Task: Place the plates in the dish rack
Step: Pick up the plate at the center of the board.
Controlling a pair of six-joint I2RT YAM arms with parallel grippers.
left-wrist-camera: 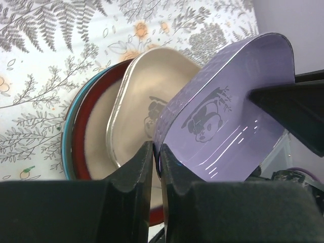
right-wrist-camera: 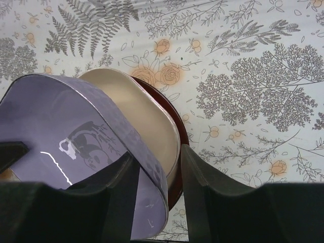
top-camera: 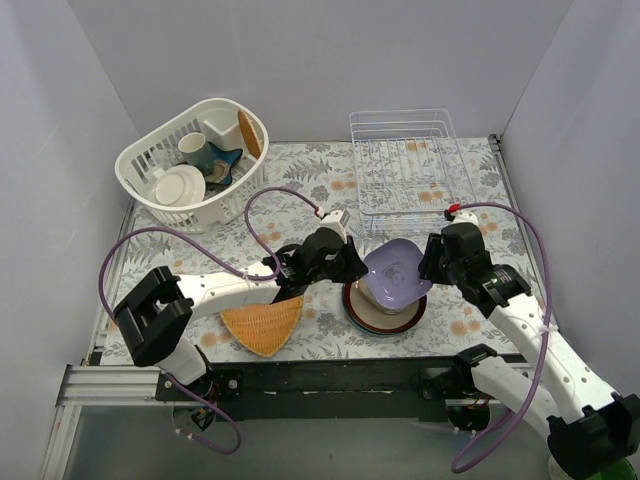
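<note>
Lilac dish [top-camera: 398, 268] is tilted up on edge over the stack, which is a cream dish [left-wrist-camera: 147, 96] nested in a dark red-brown plate [right-wrist-camera: 174, 126] on the floral counter [top-camera: 310, 165]. Left jaws pinched tight on the lilac rim. Right jaws parted, straddling the opposite rim, gap showing. Dish rack [top-camera: 405, 160] stands at the counter's rear right, well apart.

The dish rack [top-camera: 405, 165] stands behind the plates [top-camera: 385, 320]. The basket [top-camera: 147, 152] is left of the rack, and the tray [top-camera: 265, 325] left of the plates.
</note>
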